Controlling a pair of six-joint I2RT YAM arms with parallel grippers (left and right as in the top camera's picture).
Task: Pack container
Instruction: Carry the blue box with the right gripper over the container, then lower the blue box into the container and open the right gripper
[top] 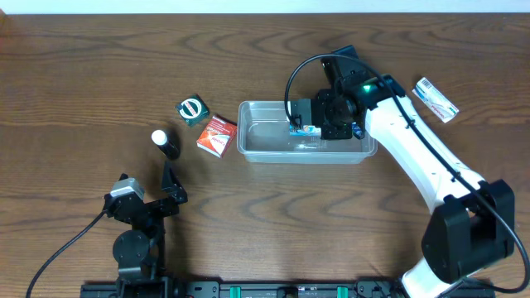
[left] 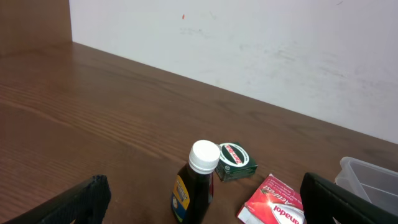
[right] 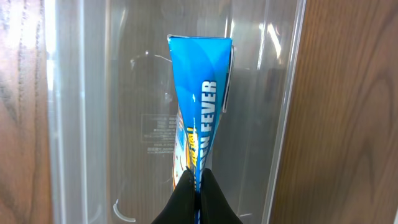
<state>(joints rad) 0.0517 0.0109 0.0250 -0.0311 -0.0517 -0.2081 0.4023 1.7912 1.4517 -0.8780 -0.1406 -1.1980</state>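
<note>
Counter [top: 83, 83]: dark wood. The container [top: 265, 136] sits about mid-counter, a little toward the far edge, with its long sides parallel to that edge.

Right arm [top: 431, 165]: reaches in from the near right corner and ends over the container's right half.

Right fingers [right: 186, 199]: pinched shut on the end of a blue packet [right: 200, 106].

- The packet runs straight out from the fingertips.
- Its long axis seems to lie along the container's length.
- It sits between the two clear long walls, above the floor (contact with the floor: cannot tell).
- Judgement: the packet is already inside the rim line, so the next move is probably just letting go. The nearer risk is its edge leaning on the right-hand wall.

Left fingers [left: 84, 199]: spread wide and empty, raised near the near left corner.

- A dark bottle [left: 194, 186] with a white cap stands upright directly ahead, between them.
- Past it are a green box [left: 235, 162] and a red box [left: 273, 208], both just off the container's left end.
- Judgement: these three are within the left arm's reach.

A white packet [top: 436, 98] lies alone toward the far right corner, nearer the right arm.
</note>
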